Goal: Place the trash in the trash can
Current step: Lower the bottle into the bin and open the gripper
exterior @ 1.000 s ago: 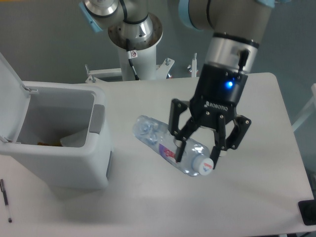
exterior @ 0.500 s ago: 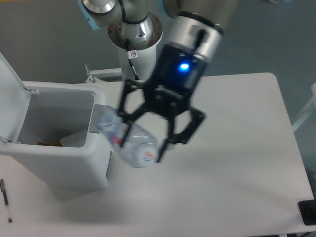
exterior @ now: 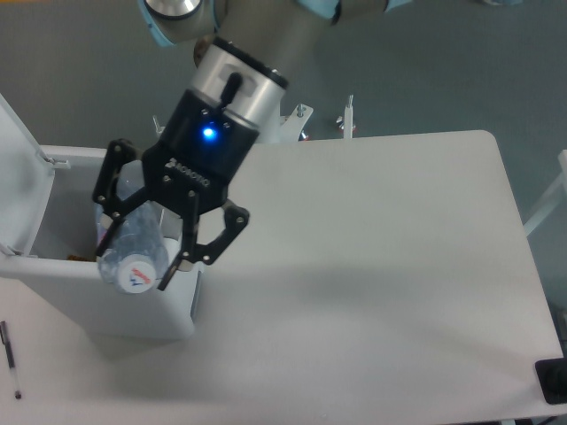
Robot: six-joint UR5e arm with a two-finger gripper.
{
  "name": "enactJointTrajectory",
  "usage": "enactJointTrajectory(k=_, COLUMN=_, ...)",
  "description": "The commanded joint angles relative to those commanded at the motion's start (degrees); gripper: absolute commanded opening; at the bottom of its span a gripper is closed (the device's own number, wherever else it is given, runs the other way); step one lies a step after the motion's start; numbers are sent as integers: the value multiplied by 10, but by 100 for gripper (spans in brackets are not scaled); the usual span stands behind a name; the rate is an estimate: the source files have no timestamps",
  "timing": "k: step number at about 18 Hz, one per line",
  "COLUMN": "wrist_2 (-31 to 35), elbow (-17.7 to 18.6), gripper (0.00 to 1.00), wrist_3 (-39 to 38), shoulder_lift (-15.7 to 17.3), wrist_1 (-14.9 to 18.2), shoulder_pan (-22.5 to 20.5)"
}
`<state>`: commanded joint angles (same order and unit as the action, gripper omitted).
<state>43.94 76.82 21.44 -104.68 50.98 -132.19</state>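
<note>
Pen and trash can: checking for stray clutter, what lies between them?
Nothing: in the camera view only bare table separates the pen from the trash can.

Black gripper with 2 linked jaws, white lettering, a lit blue light; silver wrist, pale blue joint caps

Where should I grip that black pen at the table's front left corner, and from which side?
Take the pen at mid-barrel, coming straight down from above, jaws closing across its width. It lies flat, thin and nearly lengthwise toward the camera, so only its narrow sides offer purchase. The gripper, now holding the bottle over the trash can, would need to empty first.
</note>
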Motion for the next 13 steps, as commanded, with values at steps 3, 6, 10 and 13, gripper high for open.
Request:
enactJointTrajectory(k=3, wrist_2=2, elbow=7, gripper=57, wrist_3=2, shoulder_lift=-2, wrist_1=-2, shoulder_pan=5)
enactJointTrajectory(k=6, wrist_2=6, elbow=18, gripper=60, wrist_3=6, shoulder_lift=-1, wrist_1=-3, shoulder_pan=12)
enactJointTrajectory(k=10, wrist_2=6, elbow=19, gripper=80, wrist_3=6, shoulder_lift=-2, wrist_1=-12, shoulder_pan=13)
enactJointTrajectory(k=13, wrist_2=7, elbow=20, gripper=84, wrist_3=6, shoulder_lift=-2, wrist_1=-13, shoulder_pan=13)
